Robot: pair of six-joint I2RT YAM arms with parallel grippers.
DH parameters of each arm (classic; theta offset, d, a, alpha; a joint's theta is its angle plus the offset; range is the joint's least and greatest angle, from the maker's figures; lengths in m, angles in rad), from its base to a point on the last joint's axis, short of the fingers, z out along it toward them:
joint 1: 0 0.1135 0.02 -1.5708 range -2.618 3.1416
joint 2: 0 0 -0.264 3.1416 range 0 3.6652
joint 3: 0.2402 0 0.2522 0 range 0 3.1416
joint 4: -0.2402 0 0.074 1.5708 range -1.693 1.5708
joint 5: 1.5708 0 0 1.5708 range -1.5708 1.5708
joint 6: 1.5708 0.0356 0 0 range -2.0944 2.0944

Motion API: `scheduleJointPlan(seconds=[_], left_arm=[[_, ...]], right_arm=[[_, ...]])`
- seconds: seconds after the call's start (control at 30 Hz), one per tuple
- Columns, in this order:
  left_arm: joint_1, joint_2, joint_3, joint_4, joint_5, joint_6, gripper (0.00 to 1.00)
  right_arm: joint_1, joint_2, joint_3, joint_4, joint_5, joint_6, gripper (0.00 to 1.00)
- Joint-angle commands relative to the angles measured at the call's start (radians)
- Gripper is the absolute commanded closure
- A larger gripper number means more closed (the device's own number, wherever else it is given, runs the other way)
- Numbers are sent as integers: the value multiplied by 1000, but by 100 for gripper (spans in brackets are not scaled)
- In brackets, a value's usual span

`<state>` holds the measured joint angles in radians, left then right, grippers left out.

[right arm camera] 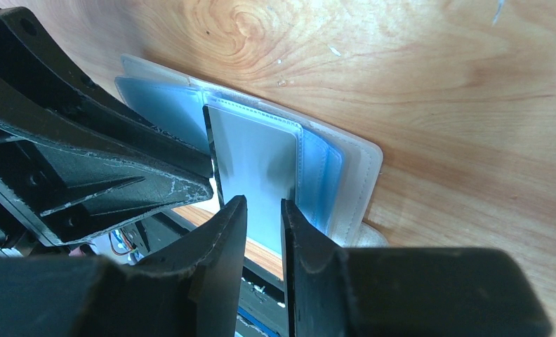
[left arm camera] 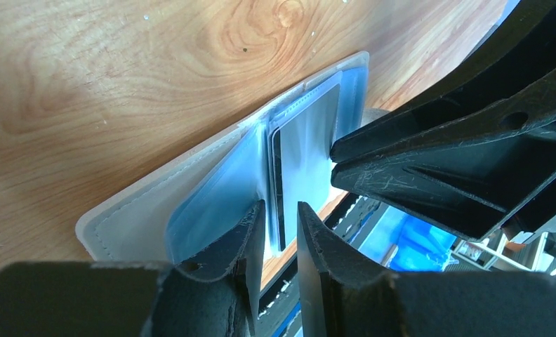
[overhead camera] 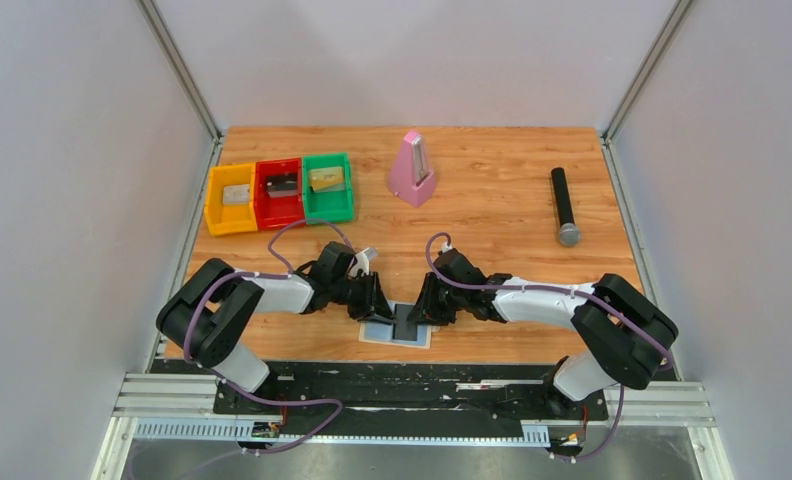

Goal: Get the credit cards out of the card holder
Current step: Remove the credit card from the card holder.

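Note:
The card holder (overhead camera: 376, 336) lies spread open near the table's front edge, with a cream rim (left arm camera: 142, 210) and pale blue inner panels. A dark grey credit card (overhead camera: 408, 322) sits at its middle fold. It shows as a grey face (right arm camera: 254, 154) under a clear sleeve and as a dark edge (left arm camera: 278, 189). My left gripper (overhead camera: 372, 305) comes in from the left, and its jaws (left arm camera: 281, 205) stand slightly apart over the fold with nothing between them. My right gripper (overhead camera: 424, 303) faces it from the right. Its jaws (right arm camera: 263, 200) are also a little apart over the card's face.
Yellow (overhead camera: 230, 200), red (overhead camera: 278, 205) and green (overhead camera: 329, 203) bins stand in a row at the back left, each with a flat card-like piece inside. A pink metronome (overhead camera: 412, 170) stands at the back centre. A black microphone (overhead camera: 564, 205) lies at the right.

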<state>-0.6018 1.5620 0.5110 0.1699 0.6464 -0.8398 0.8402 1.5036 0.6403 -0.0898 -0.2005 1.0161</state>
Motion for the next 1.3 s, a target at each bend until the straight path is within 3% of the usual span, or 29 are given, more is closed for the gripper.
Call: scheduleJointPlan(seconds=[0.0, 0.43, 0.63, 0.9, 1.27], left_arm=[[-9, 12, -3, 36, 0, -4, 69], [-14, 36, -24, 128, 36, -51, 76], [-14, 17, -24, 105, 24, -46, 100], [-12, -39, 3, -57, -48, 37, 100], [16, -69, 15, -110, -60, 68, 100]], right_arm=[[2, 23, -22, -10, 32, -24, 74], [2, 26, -24, 1, 28, -24, 75], [2, 28, -32, 4, 33, -20, 75], [-15, 7, -64, 2, 42, -24, 75], [-26, -7, -81, 3, 47, -34, 75]])
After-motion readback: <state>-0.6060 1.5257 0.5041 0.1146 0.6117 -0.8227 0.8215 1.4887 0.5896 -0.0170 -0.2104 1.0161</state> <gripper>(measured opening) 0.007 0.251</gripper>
